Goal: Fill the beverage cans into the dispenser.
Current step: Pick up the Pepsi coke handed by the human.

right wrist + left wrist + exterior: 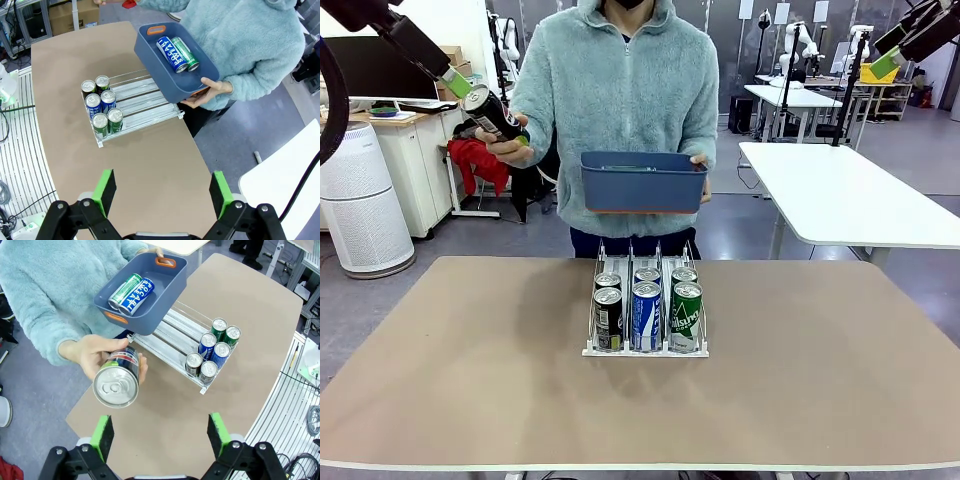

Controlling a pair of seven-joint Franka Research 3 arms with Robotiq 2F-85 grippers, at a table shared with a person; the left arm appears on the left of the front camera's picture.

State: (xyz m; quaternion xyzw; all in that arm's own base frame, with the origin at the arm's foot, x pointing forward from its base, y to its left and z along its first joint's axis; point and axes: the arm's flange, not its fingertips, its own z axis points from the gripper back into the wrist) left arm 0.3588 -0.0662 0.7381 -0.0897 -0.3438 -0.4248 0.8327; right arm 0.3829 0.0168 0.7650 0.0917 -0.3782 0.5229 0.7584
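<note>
"Black can point(117, 377) goes next, yeah? Which arm takes it?" asks tinlid.

rackfan: "Left one, easy. The person's hand point(87, 355) holds it up just past the left gripper point(160, 432), around 11 o'clock from its fingers, which are spread wide with nothing between them. The silver top faces the wrist camera, so the long axis runs roughly along the fingers, a bit tilted. I'd guess the jaws have to close across the body. Right gripper point(162, 192) is wide open and empty too, way off at 2 o'clock in the front view."

tinlid: "And the rest?"

rackfan: "Six cans point(212, 347) stand upright at the front of the dispenser point(172, 335): two black, two blue, two green. A blue-and-white can point(140, 292) and a green can point(124, 290) lie in the blue bin point(150, 315), held in the person's other hand point(212, 90) beyond the rack's far end."
</note>
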